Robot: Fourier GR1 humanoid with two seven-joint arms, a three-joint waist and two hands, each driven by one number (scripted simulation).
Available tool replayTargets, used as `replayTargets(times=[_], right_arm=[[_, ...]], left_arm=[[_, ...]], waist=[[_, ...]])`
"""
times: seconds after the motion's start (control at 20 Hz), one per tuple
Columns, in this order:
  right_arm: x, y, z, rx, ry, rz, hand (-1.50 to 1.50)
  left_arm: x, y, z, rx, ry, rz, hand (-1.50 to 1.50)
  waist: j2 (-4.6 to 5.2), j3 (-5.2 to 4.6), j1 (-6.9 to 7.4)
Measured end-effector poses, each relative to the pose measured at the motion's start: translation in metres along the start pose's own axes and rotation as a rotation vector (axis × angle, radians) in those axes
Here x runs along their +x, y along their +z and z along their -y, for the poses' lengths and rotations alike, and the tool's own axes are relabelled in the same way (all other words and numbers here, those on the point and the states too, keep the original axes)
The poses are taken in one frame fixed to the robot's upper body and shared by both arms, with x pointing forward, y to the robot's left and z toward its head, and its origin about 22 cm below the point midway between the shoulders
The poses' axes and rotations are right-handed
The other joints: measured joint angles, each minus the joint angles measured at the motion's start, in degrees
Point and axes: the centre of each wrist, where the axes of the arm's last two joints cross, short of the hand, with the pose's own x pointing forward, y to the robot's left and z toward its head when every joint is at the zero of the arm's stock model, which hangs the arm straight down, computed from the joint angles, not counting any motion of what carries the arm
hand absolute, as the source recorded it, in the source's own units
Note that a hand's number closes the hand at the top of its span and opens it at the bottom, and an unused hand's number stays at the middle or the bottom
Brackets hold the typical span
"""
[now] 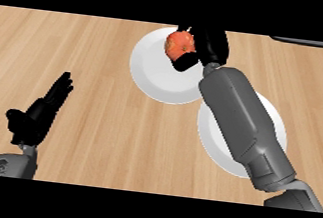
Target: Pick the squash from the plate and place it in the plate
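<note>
An orange-red squash (pixel 178 46) is held in the air above the far white plate (pixel 157 75). My right hand (pixel 210 46) is curled round the squash, thumb below it and fingers behind it. A second white plate (pixel 280 132) lies nearer, mostly hidden under my right forearm. My left hand (pixel 42 110) rests open at the lower left, fingers straight and pointing up and right, away from both plates.
The counter is light wood (pixel 90 47). A dark object (pixel 309 43) shows at the top right edge. Bare wood lies between my left hand and the plates.
</note>
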Motion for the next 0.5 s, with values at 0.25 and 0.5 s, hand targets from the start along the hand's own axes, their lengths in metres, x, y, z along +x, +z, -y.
replayTargets(times=[0.25, 0.5], right_arm=[[-0.006, -0.004, -0.013, -0.047, -0.07, -0.111, -1.5], [-0.012, -0.006, -0.021, -0.048, -0.128, -0.204, -1.5]], left_arm=[[0.001, -0.004, 0.004, -0.013, 0.002, 0.008, 0.0], [0.004, -0.005, 0.005, -0.033, -0.005, 0.018, 0.0]], waist=[[0.28, 0.0, 0.9], [0.45, 0.01, 1.63]])
